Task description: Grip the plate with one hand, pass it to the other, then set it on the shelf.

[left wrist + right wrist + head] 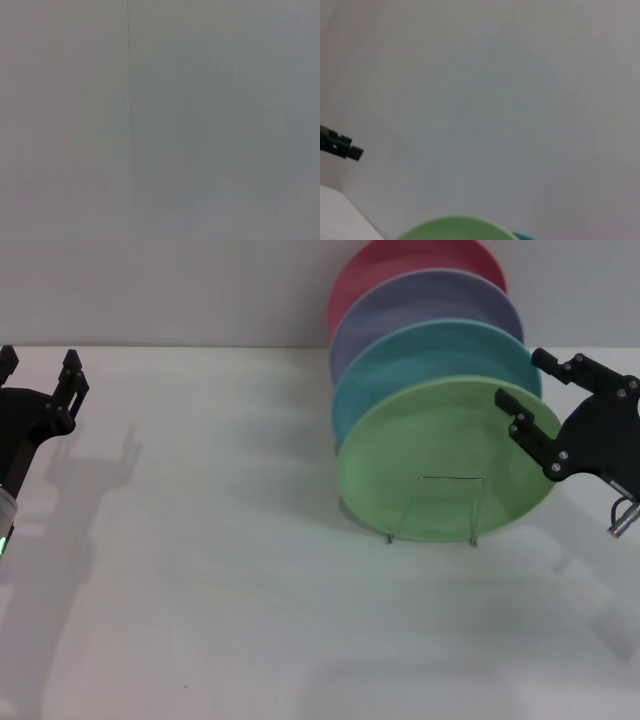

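Note:
The light green plate (440,455) stands upright at the front of the thin silver wire shelf (452,478), whose front loop crosses the plate's lower face. My right gripper (525,380) is open at the plate's upper right rim, with one finger in front of the plate and the other beyond the turquoise plate's edge. The right wrist view shows the top of the green plate's rim (455,227). My left gripper (40,365) is open and empty at the far left, well away from the plates.
A turquoise plate (440,355), a lavender plate (430,300) and a pink plate (400,260) stand upright behind the green one in the same rack. The white table (200,590) runs to a wall at the back. The left wrist view shows only a blank grey surface.

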Robot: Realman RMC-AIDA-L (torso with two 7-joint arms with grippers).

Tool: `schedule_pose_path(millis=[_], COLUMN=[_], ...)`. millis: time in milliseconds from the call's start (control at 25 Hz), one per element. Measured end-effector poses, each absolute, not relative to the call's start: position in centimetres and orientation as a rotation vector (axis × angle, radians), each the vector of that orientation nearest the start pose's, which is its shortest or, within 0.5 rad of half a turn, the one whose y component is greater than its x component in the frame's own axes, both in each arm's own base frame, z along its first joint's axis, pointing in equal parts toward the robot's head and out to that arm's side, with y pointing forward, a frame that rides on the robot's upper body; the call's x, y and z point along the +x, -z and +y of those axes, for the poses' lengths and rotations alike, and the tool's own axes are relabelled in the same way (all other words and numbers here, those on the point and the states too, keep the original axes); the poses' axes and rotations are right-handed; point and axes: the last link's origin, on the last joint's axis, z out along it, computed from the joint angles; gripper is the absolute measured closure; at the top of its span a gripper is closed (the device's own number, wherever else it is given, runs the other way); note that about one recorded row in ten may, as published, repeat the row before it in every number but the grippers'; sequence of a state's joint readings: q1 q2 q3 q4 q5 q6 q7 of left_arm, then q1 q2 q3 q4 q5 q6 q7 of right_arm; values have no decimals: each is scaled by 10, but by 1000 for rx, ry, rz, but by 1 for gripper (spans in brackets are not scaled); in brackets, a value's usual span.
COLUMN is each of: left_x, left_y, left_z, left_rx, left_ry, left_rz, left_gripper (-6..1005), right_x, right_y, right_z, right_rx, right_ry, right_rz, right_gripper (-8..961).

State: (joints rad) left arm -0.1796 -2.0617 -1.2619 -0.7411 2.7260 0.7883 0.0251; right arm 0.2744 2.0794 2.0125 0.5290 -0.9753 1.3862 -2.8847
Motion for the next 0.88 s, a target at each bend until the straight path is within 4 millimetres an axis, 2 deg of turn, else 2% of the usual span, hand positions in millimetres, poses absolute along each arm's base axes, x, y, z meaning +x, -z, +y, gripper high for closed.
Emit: schedule_pose_path(millis=[160, 280, 440, 560, 720, 880], left_x=[-296, -297, -297, -297, -302, -308], left_y=[-1, -1, -2, -3, -3, -7], left_z=[338, 339, 339, 339, 335, 328], left_rx=[-1585, -1584, -1583, -1579, -1569, -1537], left_ry=[654, 651, 653, 652, 647, 664], left_rz=[-511, -513, -512, -509, -500, -455], left_gripper=[304, 304, 304, 304, 304, 304], right_x=[278, 276, 277, 280, 303, 339], right_y=[-14, -15, -24, -45, -74, -90], right_z=[303, 297, 287, 276, 269, 262], right_rx=[-2016, -2021, -1956, -1786, -1504, -1285], right_ry=[-744, -773, -832, -923, -945, -883], right_rz=[-253, -277, -272, -231, -72, 147], right_gripper=[549, 364, 290, 223, 124, 126])
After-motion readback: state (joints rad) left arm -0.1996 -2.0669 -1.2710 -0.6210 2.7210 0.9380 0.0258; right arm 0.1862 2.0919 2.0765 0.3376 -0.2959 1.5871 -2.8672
